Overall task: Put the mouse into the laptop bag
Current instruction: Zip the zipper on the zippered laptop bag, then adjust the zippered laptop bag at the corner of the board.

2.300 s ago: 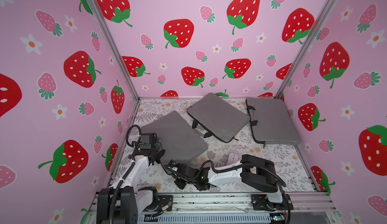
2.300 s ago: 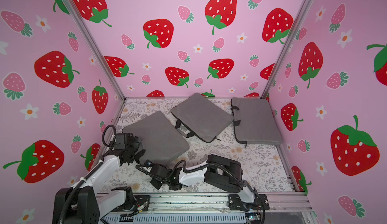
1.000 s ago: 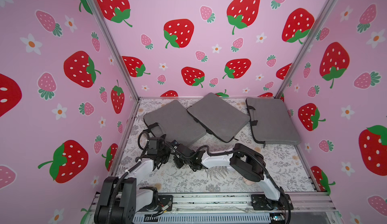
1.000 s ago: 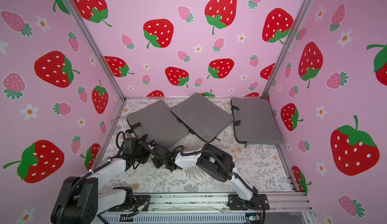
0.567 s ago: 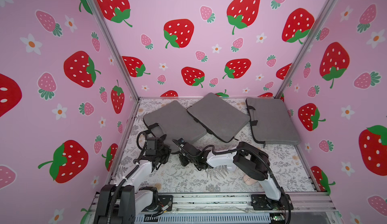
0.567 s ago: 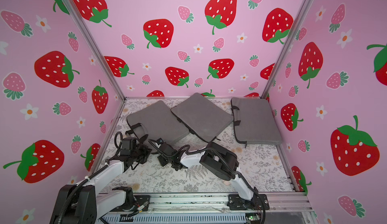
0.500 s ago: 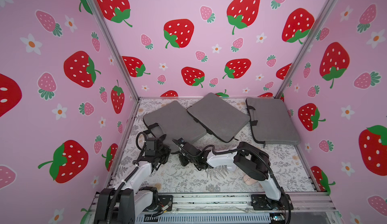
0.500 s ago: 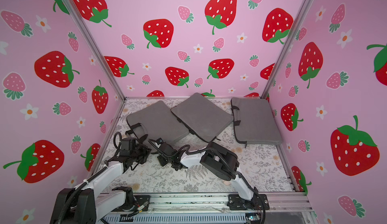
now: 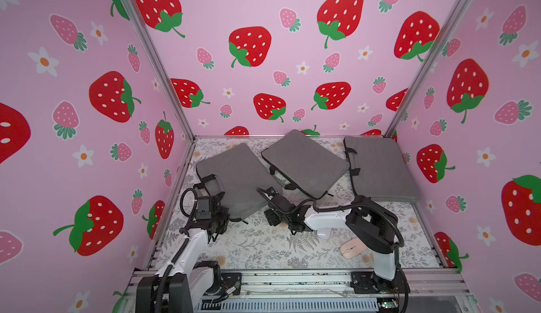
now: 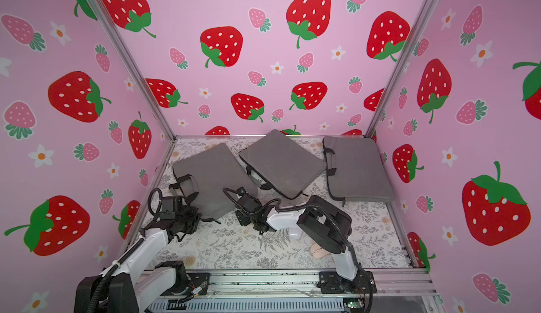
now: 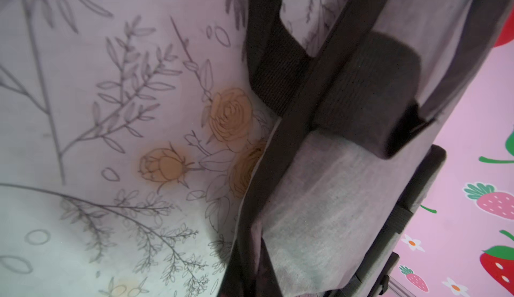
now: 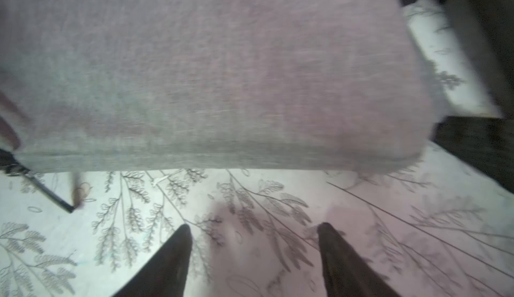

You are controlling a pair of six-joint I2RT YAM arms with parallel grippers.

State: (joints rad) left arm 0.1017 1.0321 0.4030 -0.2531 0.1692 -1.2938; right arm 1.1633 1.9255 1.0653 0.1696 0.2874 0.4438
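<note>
Right jaws: spread wide, empty, tips low over the tabletop [image 12: 250, 198], just short of the near edge of the laptop bag [image 12: 208, 73].
Left jaws: closed, at that bag's lower corner, left of centre in both top views; they pinch its edge.
Mouse [image 9: 352, 247]: pink, lower right of frame, under the elbow of the right arm [image 9: 366, 223], well apart from both jaws.
Risk: the elbow, swinging back, shunts the mouse off the front edge. Bag mouth looks unopened.
Versus earliest frame: bag lies further up-frame.
</note>
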